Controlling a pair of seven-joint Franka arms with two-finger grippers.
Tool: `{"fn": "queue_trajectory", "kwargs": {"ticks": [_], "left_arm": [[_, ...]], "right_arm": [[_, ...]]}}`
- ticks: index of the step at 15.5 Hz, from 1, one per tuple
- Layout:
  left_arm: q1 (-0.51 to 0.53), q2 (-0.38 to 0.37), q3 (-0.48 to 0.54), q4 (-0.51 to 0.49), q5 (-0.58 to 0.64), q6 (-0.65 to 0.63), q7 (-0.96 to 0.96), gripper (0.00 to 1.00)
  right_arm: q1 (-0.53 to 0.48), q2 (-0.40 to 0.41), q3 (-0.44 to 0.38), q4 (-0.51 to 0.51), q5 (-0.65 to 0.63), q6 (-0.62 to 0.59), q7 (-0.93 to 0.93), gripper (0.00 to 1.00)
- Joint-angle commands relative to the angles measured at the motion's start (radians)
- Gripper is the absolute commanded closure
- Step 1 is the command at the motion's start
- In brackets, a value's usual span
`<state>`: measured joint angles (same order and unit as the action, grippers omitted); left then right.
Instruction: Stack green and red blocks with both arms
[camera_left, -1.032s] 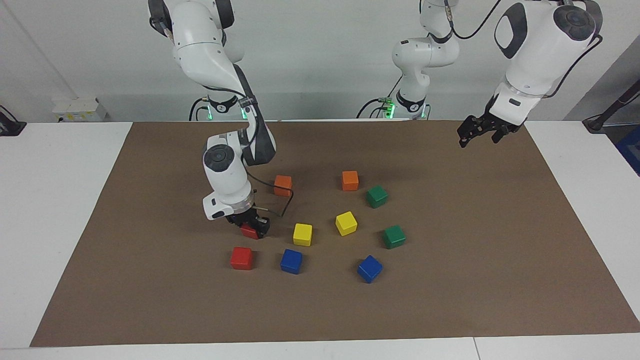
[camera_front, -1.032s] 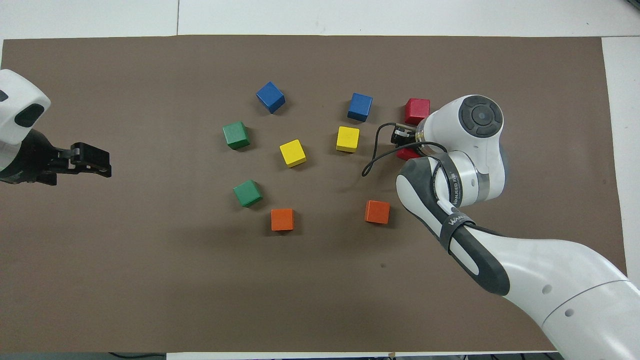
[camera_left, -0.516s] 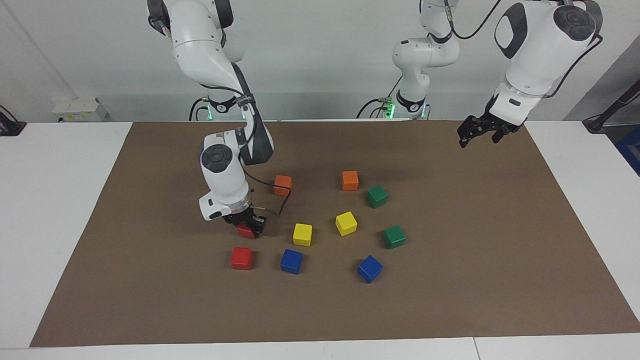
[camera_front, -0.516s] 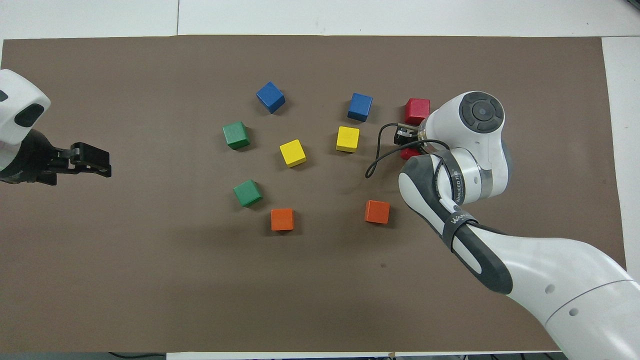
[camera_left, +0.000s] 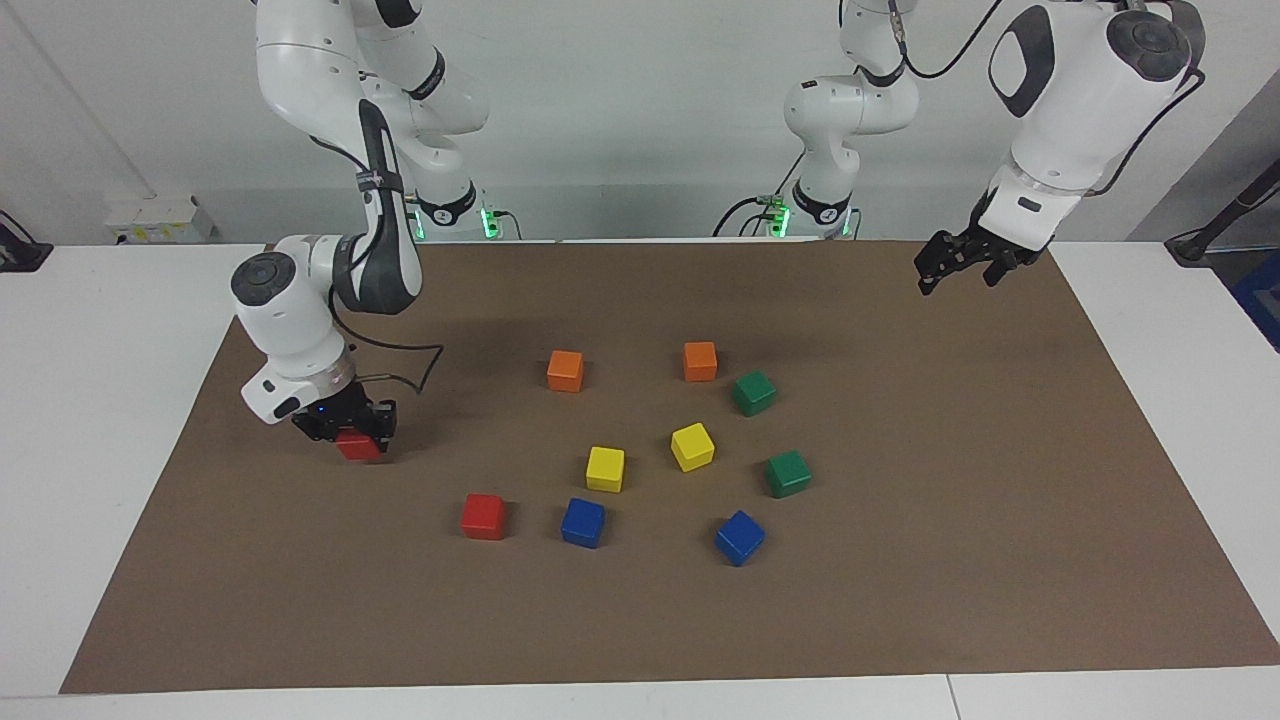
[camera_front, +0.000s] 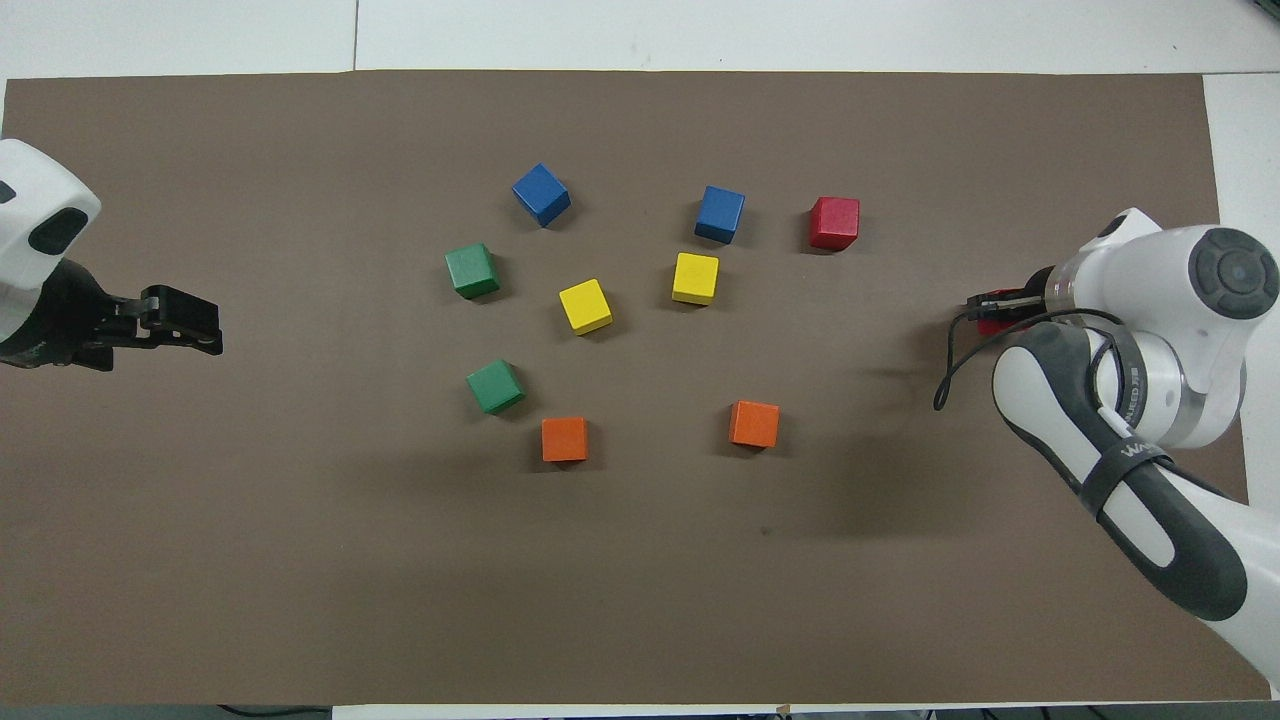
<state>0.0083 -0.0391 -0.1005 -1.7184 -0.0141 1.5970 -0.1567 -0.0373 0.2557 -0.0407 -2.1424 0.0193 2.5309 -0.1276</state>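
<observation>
My right gripper (camera_left: 352, 437) (camera_front: 992, 312) is shut on a red block (camera_left: 358, 445) (camera_front: 993, 322), held just above the brown mat toward the right arm's end of the table. The second red block (camera_left: 484, 516) (camera_front: 834, 222) rests on the mat beside a blue cube. Two green blocks (camera_left: 753, 393) (camera_left: 788, 473) (camera_front: 495, 386) (camera_front: 471, 270) lie toward the left arm's end of the cluster. My left gripper (camera_left: 958, 268) (camera_front: 195, 325) hangs open and empty above the mat's edge at the left arm's end, where that arm waits.
Two orange cubes (camera_left: 565, 371) (camera_left: 700, 361), two yellow cubes (camera_left: 605, 468) (camera_left: 692, 446) and two blue cubes (camera_left: 583, 522) (camera_left: 739, 537) lie scattered in the middle of the brown mat (camera_left: 950, 560). White table surrounds the mat.
My right arm has swung away from the cluster toward its own end of the table, carrying the red block with it. The left arm has stayed still.
</observation>
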Motion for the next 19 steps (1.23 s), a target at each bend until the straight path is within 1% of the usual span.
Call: {"fn": "queue_trajectory", "kwargs": {"ticks": [1,5,7,8,9,11,12,14,15,16,18,19], "left_arm": [[0.012,-0.019,-0.002,-0.009,-0.015,-0.008,0.011,0.0],[-0.001,-0.021,-0.007,-0.013,-0.013,-0.009,-0.014,0.0],[-0.033,-0.038,-0.013,-0.056,-0.015,0.02,-0.026,0.0],[-0.066,-0.056,-0.013,-0.094,-0.015,0.05,-0.039,0.0],[-0.094,-0.062,-0.015,-0.14,-0.018,0.092,-0.103,0.0],[-0.172,-0.064,-0.015,-0.234,-0.018,0.202,-0.261,0.0],[-0.204,-0.048,-0.015,-0.272,-0.018,0.263,-0.326,0.0],[-0.241,0.007,-0.015,-0.326,-0.02,0.401,-0.455,0.0],[-0.269,0.051,-0.015,-0.34,-0.02,0.479,-0.474,0.0],[-0.283,0.092,-0.015,-0.346,-0.02,0.533,-0.478,0.0],[-0.295,0.154,-0.015,-0.346,-0.02,0.58,-0.481,0.0],[-0.3,0.166,-0.015,-0.348,-0.02,0.587,-0.486,0.0]], "right_arm": [[-0.033,-0.044,0.016,-0.079,-0.007,0.069,-0.07,1.0],[-0.052,-0.035,0.016,-0.079,-0.004,0.072,-0.079,1.0],[-0.052,-0.033,0.018,-0.076,0.008,0.072,-0.076,1.0],[-0.052,-0.033,0.018,-0.074,0.011,0.072,-0.075,0.49],[-0.053,-0.033,0.018,-0.073,0.011,0.071,-0.075,0.0],[-0.052,-0.03,0.016,-0.057,0.011,0.071,-0.075,0.0],[-0.05,-0.027,0.016,-0.053,0.011,0.069,-0.078,0.0],[-0.038,-0.023,0.015,-0.01,0.002,0.023,-0.081,0.0],[-0.032,-0.02,0.015,0.04,-0.01,-0.041,-0.081,0.0],[-0.02,-0.009,0.015,0.115,-0.018,-0.12,-0.078,0.0],[0.028,0.035,0.012,0.272,-0.028,-0.26,-0.047,0.0],[0.04,0.051,0.013,0.335,-0.035,-0.311,-0.005,0.0]]}}
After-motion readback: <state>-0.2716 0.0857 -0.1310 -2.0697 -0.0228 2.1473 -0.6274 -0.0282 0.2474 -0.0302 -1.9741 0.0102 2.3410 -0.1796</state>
